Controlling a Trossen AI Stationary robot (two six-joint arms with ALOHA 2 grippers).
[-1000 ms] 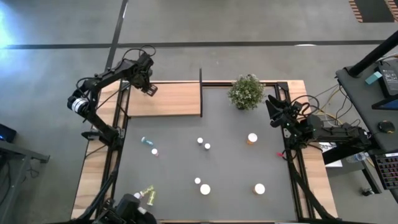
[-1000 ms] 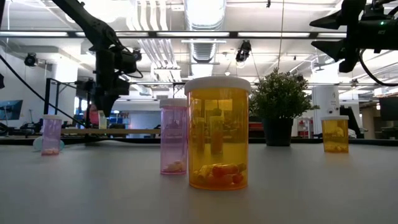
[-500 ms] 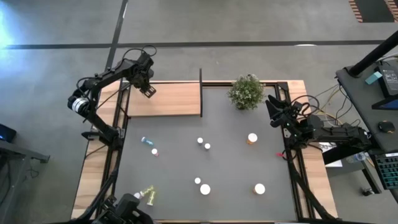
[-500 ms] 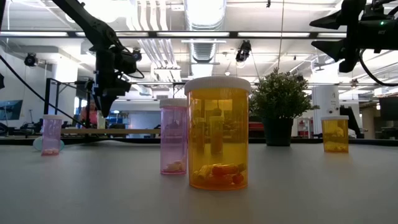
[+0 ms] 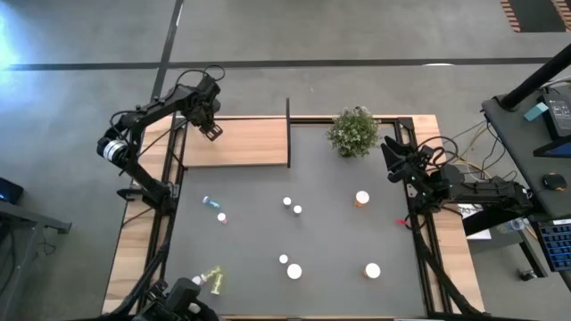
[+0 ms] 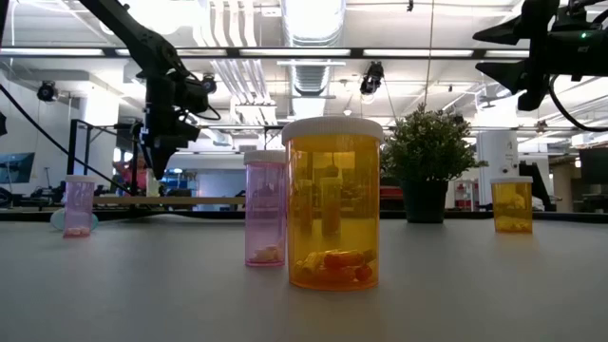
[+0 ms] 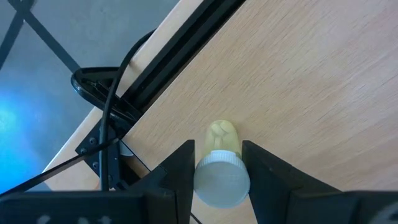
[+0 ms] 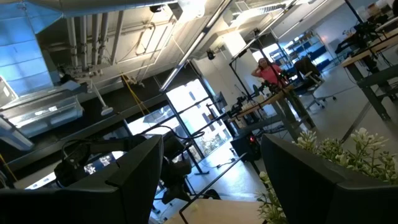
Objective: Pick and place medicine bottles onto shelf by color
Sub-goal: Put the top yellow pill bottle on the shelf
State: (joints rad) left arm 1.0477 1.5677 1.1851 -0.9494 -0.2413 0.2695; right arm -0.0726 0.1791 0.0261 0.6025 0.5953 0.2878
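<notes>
A grey concrete floor (image 5: 375, 36), crossed by dark seam lines, is spreading all around the dark tabletop (image 5: 339, 241), and a second desk (image 5: 526, 125) carrying a keyboard (image 5: 564, 111) and cables is standing off to one side. Across the room, an open ceiling with silver ducts (image 6: 309, 71), pipes and long strip lights (image 6: 313, 14) is glowing brightly, while tall glass partitions (image 8: 186, 118) with black frames are letting in daylight. Far back in the room a person in a pink top (image 8: 268, 70) is standing among desks and office chairs (image 8: 323, 84).
</notes>
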